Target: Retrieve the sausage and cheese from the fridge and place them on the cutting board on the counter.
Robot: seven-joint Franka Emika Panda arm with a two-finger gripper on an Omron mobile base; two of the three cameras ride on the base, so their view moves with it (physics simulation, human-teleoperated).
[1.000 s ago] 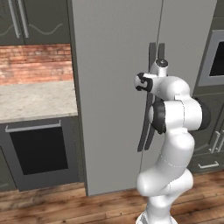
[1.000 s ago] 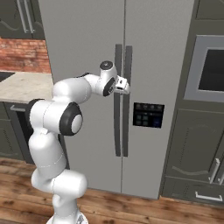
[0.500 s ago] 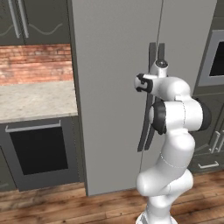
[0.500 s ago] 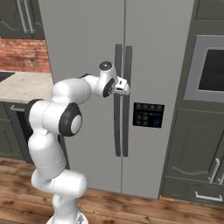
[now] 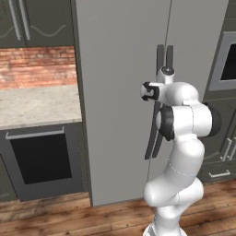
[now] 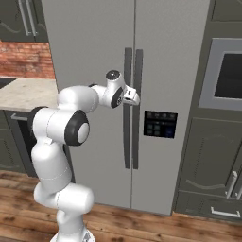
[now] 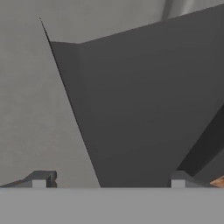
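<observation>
Fridge (image 6: 94, 42) beside brick-backed stone top (image 5: 37, 106)

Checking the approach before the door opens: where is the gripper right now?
The gripper is open at the fridge's two dark handles, about a third of the way down them, in the middle of the right base view.

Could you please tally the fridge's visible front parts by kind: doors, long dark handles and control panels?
Doors of the fridge: 2
Long dark handles: 2
Control panels: 1
Total: 5
</observation>
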